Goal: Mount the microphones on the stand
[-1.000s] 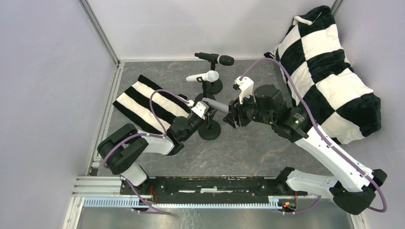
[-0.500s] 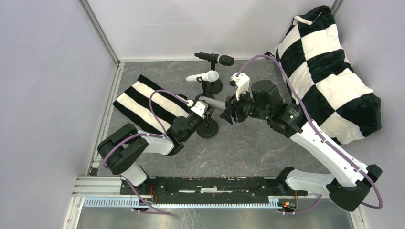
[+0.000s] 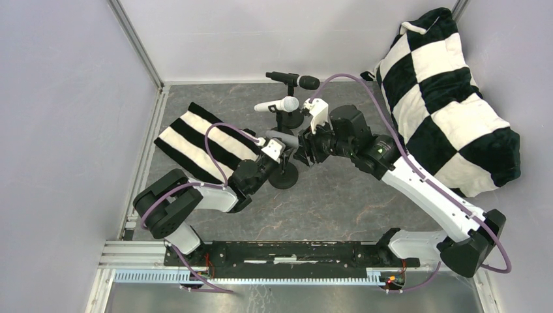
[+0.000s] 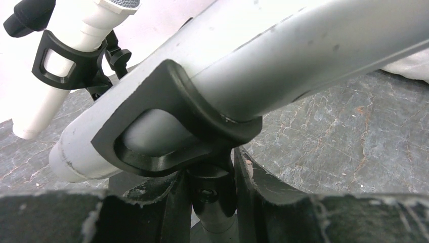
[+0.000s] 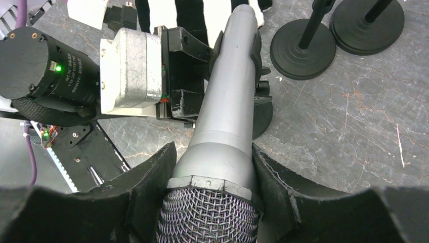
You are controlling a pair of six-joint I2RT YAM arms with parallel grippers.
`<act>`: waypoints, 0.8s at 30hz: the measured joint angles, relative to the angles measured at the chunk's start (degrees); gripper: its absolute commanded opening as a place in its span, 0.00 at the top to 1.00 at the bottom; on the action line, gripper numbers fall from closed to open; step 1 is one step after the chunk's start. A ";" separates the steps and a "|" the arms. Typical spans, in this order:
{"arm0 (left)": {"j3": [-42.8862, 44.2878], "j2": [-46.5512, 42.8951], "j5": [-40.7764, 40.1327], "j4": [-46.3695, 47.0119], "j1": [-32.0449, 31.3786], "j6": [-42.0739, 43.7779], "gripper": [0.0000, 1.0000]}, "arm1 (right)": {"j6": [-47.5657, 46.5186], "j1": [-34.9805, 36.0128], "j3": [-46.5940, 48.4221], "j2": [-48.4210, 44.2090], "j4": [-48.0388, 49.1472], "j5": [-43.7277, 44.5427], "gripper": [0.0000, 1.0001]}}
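The silver-grey microphone (image 3: 280, 139) lies in the black clip (image 4: 172, 119) of the nearest stand (image 3: 285, 177). My right gripper (image 5: 210, 167) is shut on that microphone just below its mesh head (image 5: 207, 217). My left gripper (image 4: 212, 190) is shut on the stand's thin post (image 4: 215, 205), right under the clip. The white microphone (image 3: 277, 104) sits clipped in the middle stand. Behind it, the black microphone (image 3: 293, 80) rests in the far stand. In the top view the two grippers, left (image 3: 277, 156) and right (image 3: 303, 151), almost touch.
A black-and-white striped cloth (image 3: 195, 140) lies left of the stands. A large checkered pillow (image 3: 450, 98) fills the back right corner. Two round stand bases (image 5: 302, 49) stand close behind the held microphone. Grey walls enclose the table.
My right arm has moved left toward the left gripper, sliding the silver-grey microphone further through the clip. The left gripper has stayed on the post.
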 measured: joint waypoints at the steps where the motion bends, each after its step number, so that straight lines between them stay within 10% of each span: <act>1: 0.00 0.00 0.00 0.00 -0.04 0.04 0.91 | -0.07 0.00 0.00 0.26 0.15 -0.02 1.00; 24: -0.02 0.02 -0.13 0.04 -0.11 0.22 0.91 | -0.39 -0.66 0.79 7.13 5.66 -1.40 1.00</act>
